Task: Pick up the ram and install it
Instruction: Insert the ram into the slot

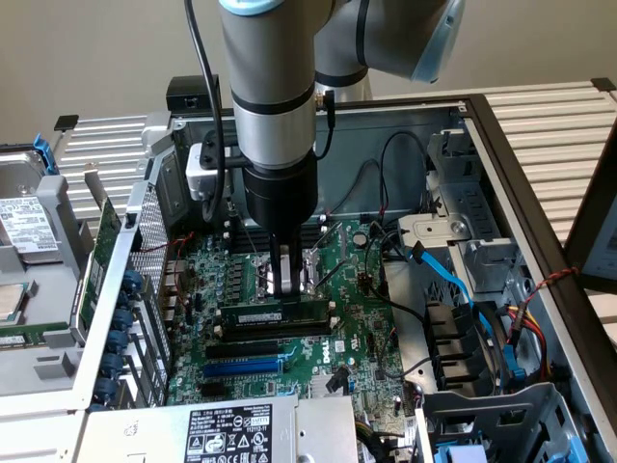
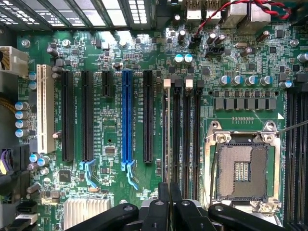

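The ram [image 1: 275,314], a thin green stick with a white label, stands on edge in the black memory slot farthest from the CPU socket [image 2: 240,168] in its group. My gripper [image 1: 281,287] comes straight down onto the middle of its top edge. In the wrist view the ram [image 2: 166,134] shows edge-on as a thin strip running out from under the gripper [image 2: 169,192], whose black fingers [image 2: 162,202] are pressed together around it. Empty black memory slots [image 2: 185,134] lie beside the ram.
The large green motherboard [image 1: 357,338] lies inside an open metal case [image 1: 501,145]. A blue slot [image 1: 246,367] and long black slots [image 2: 86,115] sit beyond the memory slots. Blue and black cables [image 1: 453,280] crowd the exterior view's right; a labelled power supply [image 1: 227,429] sits in front.
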{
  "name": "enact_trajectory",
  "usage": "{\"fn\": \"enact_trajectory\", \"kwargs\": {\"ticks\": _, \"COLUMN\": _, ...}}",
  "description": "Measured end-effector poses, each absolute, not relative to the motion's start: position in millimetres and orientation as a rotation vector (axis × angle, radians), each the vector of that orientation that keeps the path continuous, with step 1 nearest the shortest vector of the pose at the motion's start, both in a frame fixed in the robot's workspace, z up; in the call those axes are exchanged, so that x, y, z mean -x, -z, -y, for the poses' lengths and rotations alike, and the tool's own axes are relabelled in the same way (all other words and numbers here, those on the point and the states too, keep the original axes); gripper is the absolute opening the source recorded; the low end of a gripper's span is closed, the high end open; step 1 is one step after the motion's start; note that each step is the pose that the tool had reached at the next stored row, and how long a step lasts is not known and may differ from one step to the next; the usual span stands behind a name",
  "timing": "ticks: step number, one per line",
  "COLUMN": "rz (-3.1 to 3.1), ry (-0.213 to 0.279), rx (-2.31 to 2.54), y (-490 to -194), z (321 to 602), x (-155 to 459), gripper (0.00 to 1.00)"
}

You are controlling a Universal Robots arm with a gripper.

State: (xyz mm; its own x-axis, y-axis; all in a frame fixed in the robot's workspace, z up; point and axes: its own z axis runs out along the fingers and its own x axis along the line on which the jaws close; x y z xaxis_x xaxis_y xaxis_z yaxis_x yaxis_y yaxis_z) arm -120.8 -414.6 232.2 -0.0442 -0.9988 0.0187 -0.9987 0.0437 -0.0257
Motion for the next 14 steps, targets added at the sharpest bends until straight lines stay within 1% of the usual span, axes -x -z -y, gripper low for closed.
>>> {"fn": "enact_trajectory", "kwargs": {"ticks": 14, "rz": -2.270, "ry": 0.050, "rx": 2.164, "y": -229.7, "z": 414.6, "x": 121.0, "gripper": 0.13}}
